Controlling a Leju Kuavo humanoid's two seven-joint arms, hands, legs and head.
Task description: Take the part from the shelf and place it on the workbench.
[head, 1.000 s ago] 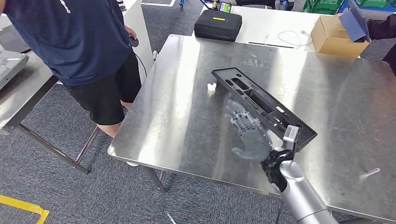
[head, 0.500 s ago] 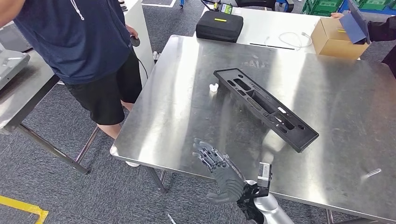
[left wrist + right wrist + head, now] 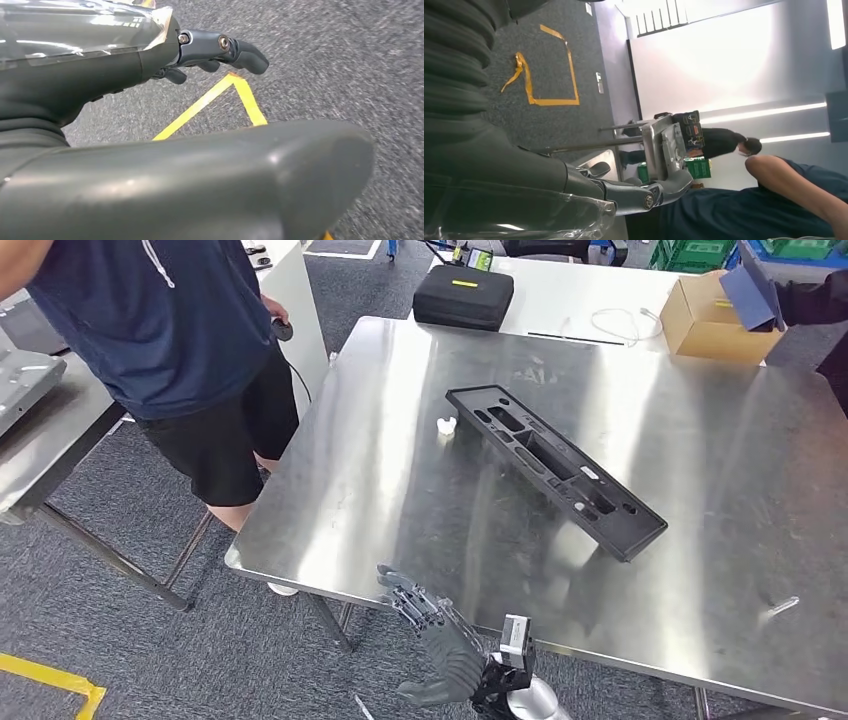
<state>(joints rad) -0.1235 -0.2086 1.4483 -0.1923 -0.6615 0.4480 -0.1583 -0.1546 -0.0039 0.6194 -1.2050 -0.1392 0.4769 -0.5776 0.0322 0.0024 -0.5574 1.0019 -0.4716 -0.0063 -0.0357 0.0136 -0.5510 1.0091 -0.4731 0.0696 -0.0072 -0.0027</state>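
Note:
The part [image 3: 555,468], a long black plastic tray-like frame with cut-outs, lies flat and slantwise on the steel workbench [image 3: 380,500]. My right hand [image 3: 440,655] hangs off the bench's near edge, well clear of the part, fingers spread and holding nothing. In the right wrist view the same hand [image 3: 624,190] is empty, with a person and shelving beyond it. My left hand [image 3: 150,125] hangs over grey floor, its fingers [image 3: 220,47] stretched out and nothing in it.
A person in a dark blue shirt [image 3: 170,330] stands at the bench's left corner. A small white piece [image 3: 446,425] lies beside the part. Beyond stand a black case [image 3: 463,295] and a cardboard box [image 3: 715,315]. A second metal table [image 3: 40,440] is at left.
My right hand has drawn back from beside the part, across the bench's near edge and down below it. The part stays on the bench. The view shifted slightly.

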